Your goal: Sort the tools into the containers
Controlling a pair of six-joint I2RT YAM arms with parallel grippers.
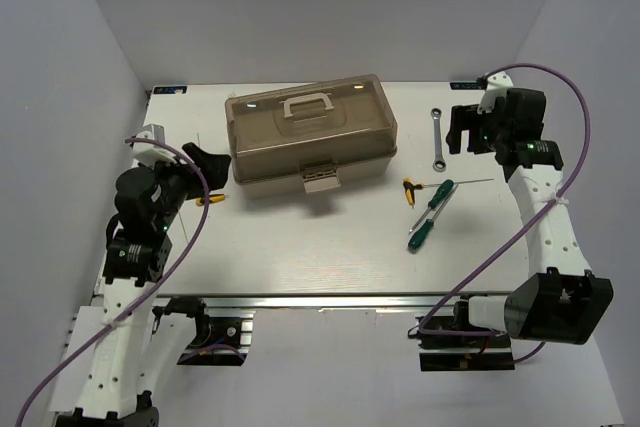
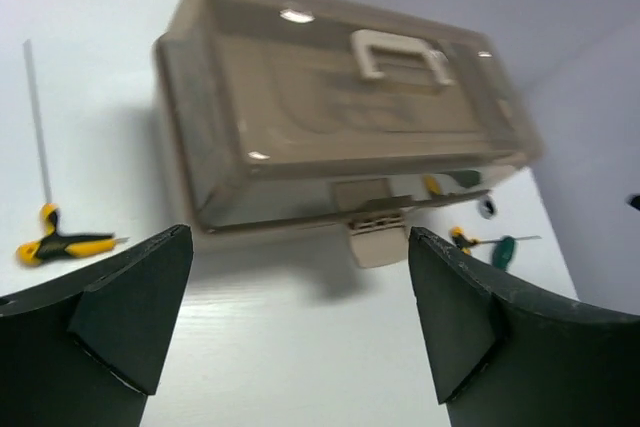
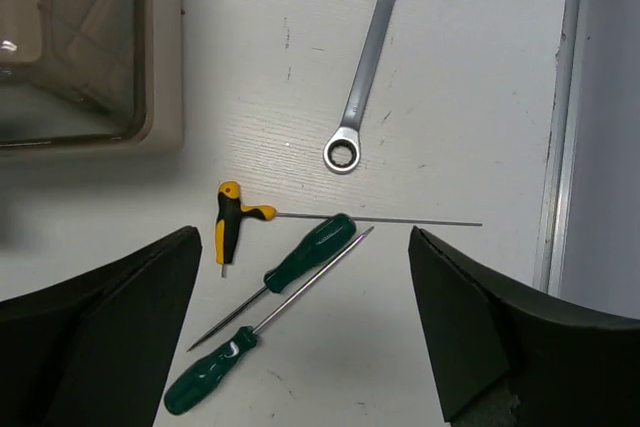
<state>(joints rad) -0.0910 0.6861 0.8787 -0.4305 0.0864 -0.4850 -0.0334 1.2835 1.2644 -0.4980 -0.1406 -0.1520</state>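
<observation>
Wide-spread fingers of the left gripper (image 2: 300,307) frame a closed beige toolbox with translucent brown lid (image 2: 340,107), a yellow-and-black T-handle hex key (image 2: 62,244) left of it. Right of the toolbox, the right gripper (image 3: 303,282), also wide, hangs over two green-handled screwdrivers (image 3: 305,257), a second hex key (image 3: 232,222) and a silver wrench (image 3: 365,77). From above, all tools lie outside the toolbox; crowded shafts invite a double pickup, and the shut lid would block drops.

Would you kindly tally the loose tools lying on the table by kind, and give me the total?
Silver wrench: 1
Green-handled screwdrivers: 2
Yellow-and-black T-handle hex keys: 2
Total: 5
</observation>
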